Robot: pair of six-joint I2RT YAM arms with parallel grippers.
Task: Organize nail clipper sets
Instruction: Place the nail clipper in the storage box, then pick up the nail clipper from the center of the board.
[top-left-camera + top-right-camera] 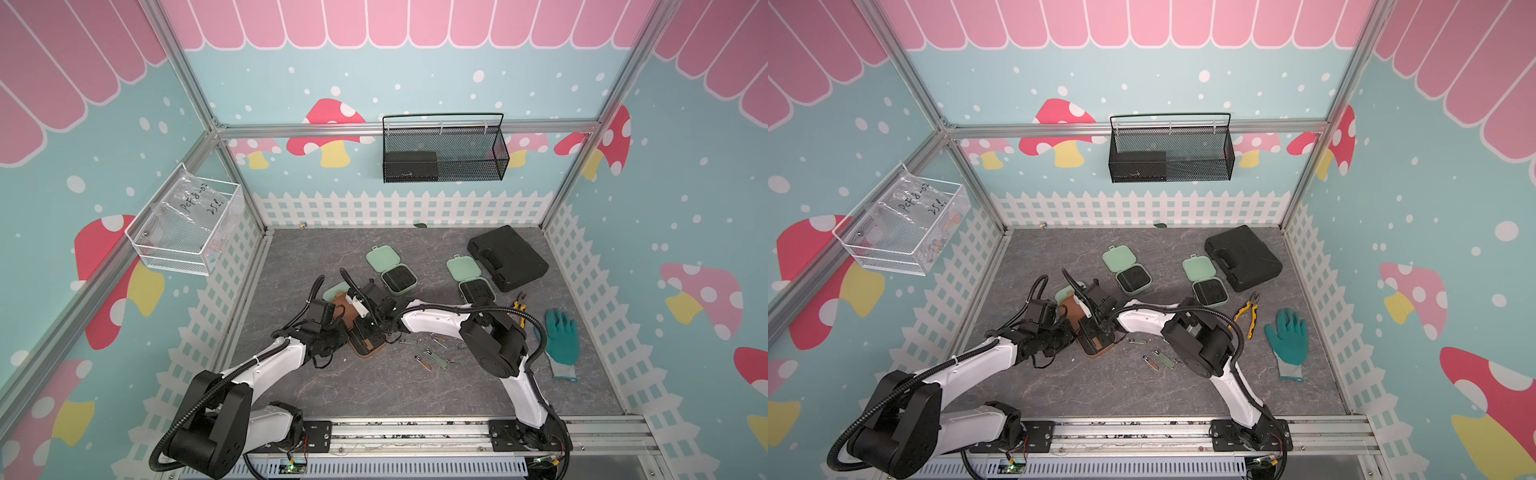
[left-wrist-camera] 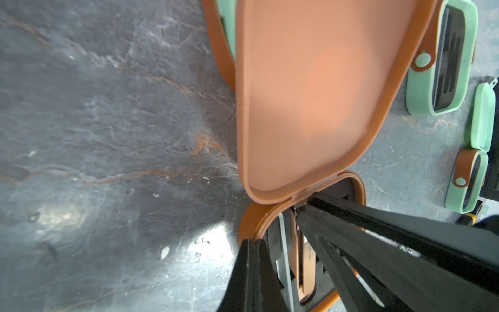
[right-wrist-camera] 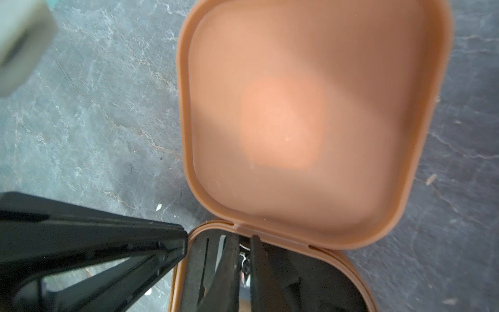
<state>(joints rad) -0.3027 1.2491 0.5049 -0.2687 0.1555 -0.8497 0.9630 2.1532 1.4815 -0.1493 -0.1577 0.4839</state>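
Over grey marbled tabletop [image 1: 374,395], bracing brown case [image 1: 365,352] at its 9 o'clock rim with clamped left hand [image 2: 252,241], pinching clipper [image 3: 244,266] in right hand [image 3: 244,243] at the insert [image 3: 199,264], long axis seemingly 11-to-5

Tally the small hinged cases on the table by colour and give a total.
mint green cases: 3 (two open, one partly hidden behind the arms)
brown case: 1 (open)
total: 4
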